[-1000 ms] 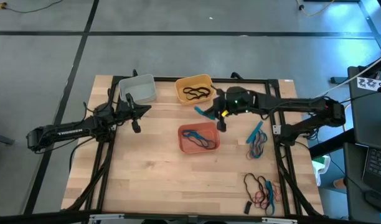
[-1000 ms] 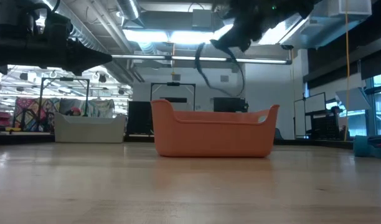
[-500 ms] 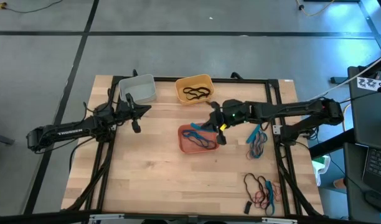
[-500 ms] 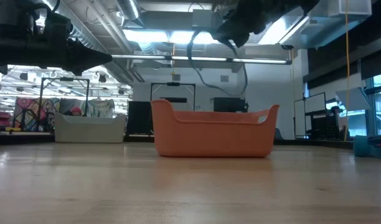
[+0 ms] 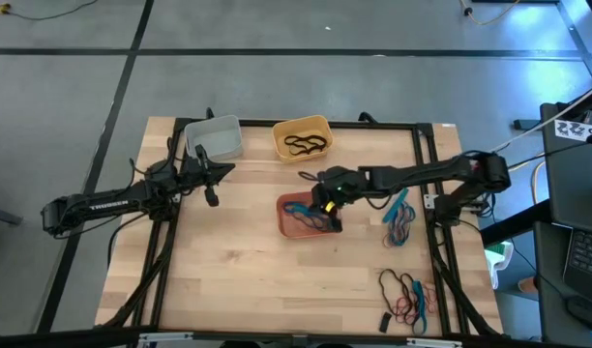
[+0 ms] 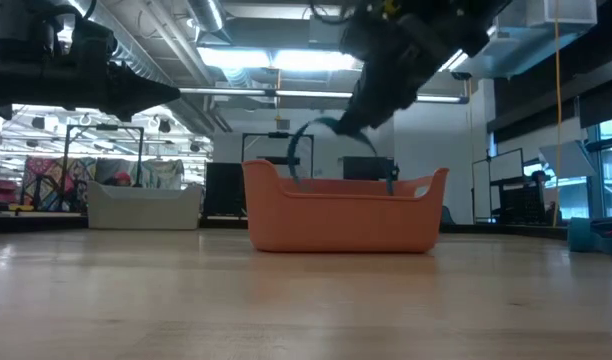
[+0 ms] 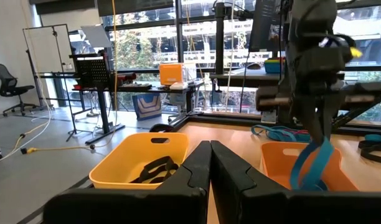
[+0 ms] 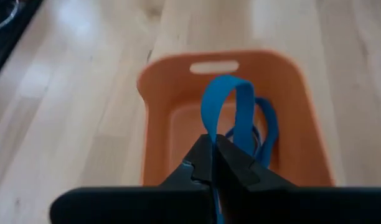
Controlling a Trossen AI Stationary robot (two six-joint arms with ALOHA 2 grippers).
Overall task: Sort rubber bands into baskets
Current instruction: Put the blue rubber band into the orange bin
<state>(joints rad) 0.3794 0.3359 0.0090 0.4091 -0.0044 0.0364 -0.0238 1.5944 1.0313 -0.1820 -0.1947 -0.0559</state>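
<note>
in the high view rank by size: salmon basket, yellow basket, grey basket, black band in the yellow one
Salmon basket, yellow basket and grey basket look about alike, so no ranking among them. Smallest by far: the black band.

Left gripper (image 7: pixel 210 163) seen pressed closed in the foreground, yellow basket (image 7: pixel 125 163) with black rubber bands (image 7: pixel 154 169) shown beyond, right gripper (image 7: pixel 317 138) pinching a blue rubber band (image 7: pixel 309 165) hung over the salmon basket (image 7: pixel 277 165)
</note>
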